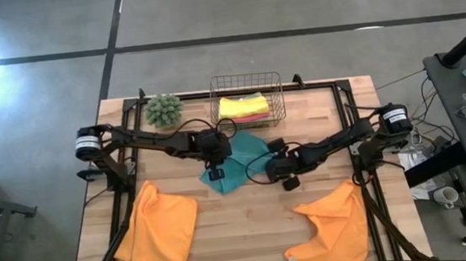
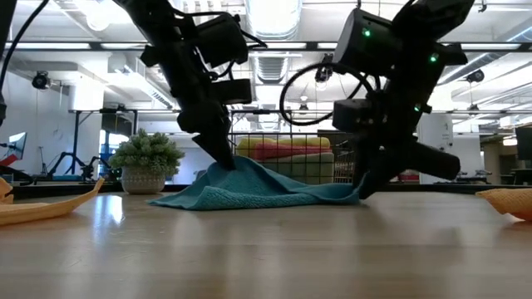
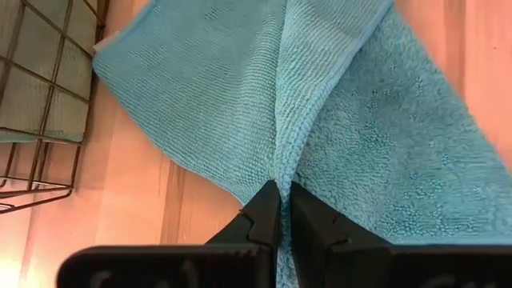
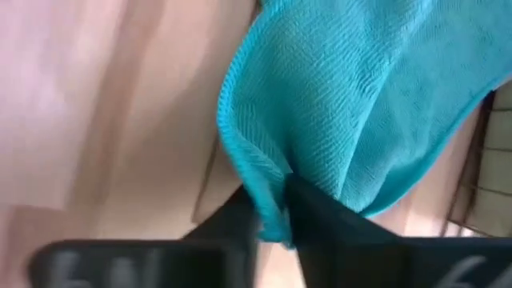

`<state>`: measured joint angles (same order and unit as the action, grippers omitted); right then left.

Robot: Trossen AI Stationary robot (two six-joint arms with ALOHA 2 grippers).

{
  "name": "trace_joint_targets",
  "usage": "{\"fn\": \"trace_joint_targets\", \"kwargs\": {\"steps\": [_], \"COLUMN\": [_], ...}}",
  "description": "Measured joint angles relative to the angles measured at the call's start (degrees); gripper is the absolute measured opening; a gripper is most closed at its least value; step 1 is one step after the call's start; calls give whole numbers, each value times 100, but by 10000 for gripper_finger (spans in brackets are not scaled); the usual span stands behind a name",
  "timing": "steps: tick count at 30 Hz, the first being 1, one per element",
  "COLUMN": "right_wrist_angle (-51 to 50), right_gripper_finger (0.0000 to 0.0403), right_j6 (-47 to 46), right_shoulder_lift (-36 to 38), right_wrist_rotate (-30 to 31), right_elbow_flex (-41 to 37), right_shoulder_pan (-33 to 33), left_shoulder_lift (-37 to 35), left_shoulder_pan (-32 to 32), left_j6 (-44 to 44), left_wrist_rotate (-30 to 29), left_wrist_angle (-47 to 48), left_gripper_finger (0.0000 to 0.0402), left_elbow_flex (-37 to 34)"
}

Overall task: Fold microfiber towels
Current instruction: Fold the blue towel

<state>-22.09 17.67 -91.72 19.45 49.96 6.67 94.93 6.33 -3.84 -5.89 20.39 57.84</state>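
Orange microfiber lies unfolded at the near left corner of the desk (image 1: 250, 230), a rumpled towel (image 1: 157, 228) nobody has tackled yet. Farther back on that side stands a fuzzy green plant ball (image 1: 164, 109), which has no part in the job. Moving toward the middle, the left end effector (image 3: 278, 210) has its fingers pressed together on a pinch of the teal towel (image 1: 240, 165), which sits crumpled at the centre of the desk, just in front of the wire basket (image 1: 278, 93). That basket holds what look like folded yellow, pink and green towels (image 1: 244, 107), so I judge three pieces finished and stowed. On the far side of the teal cloth, the right end effector (image 4: 272, 212) nips the towel's hemmed edge between its fingers, so both arms appear to hold the same cloth, which rises in a low tent in the level view. Nearest the right corner lies the second orange towel (image 1: 333, 227), bunched and unfolded. By my count the teal fold is barely begun, both orange ones remain, and a sage green cloth is visible in the basket.
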Motion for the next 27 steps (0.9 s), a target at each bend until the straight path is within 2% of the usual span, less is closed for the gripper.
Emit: {"fn": "trace_joint_targets", "kwargs": {"steps": [2, 7, 18, 27], "right_wrist_angle": [7, 8, -31, -33], "right_gripper_finger": [20, 10, 9, 8], "right_j6": [-94, -121, -315, -419], "right_shoulder_lift": [11, -17, -20, -20], "right_wrist_rotate": [-131, -190, -401, -469], "right_elbow_flex": [70, 150, 142, 142], "right_shoulder_pan": [-33, -90, -109, -109], "left_shoulder_lift": [-37, -39, -39, 282], "left_shoulder_pan": [0, 0, 0, 6], "left_j6": [-135, -406, -406, -669], "left_wrist_rotate": [27, 83, 103, 16], "left_wrist_angle": [-1, 15, 67, -131], "left_gripper_finger": [6, 15, 100, 102], "left_elbow_flex": [16, 45, 45, 42]}}
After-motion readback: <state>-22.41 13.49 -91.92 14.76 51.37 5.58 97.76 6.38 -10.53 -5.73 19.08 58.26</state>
